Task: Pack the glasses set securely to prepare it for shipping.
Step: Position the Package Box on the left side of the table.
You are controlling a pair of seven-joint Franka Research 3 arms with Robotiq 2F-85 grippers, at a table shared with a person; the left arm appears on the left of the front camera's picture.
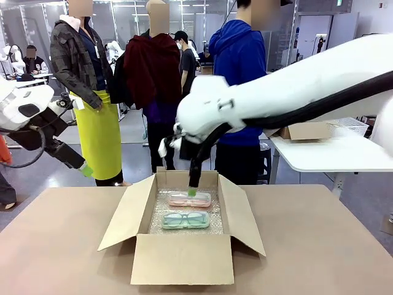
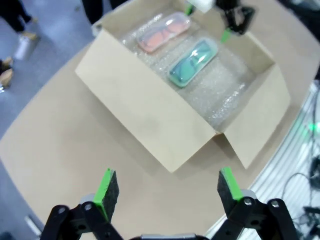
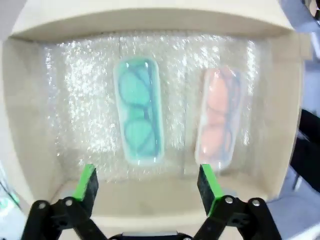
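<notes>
Both sets of jaws stand wide apart with nothing between them. The right gripper [image 3: 146,177] hangs down inside the cardboard box [image 1: 182,261], its green pads spread over the near ends of the two cases. From the front, its tip sits right at the pink case [image 1: 190,199]; I can't tell whether it touches.

The glasses set lies on the box floor on a bed of bubble wrap [image 3: 75,90]. The pink case is at twelve o'clock and the mint case [image 1: 185,219] at six, side by side and a little apart. I'd reckon they are light, hard-shelled and smooth, so likely to slip. A pinch across the narrow width at mid-length looks safest. The padding under them is soft and would give under a push.

The left gripper [image 2: 164,187] is held up in the air out at nine o'clock from the box, well clear of the table [image 1: 319,246].

The right wrist view looks straight down and shows the gap between the cases and the spectacles through their lids. The front view gives the gripper's height and three flaps standing open. The left wrist view takes in most of the box from outside.
</notes>
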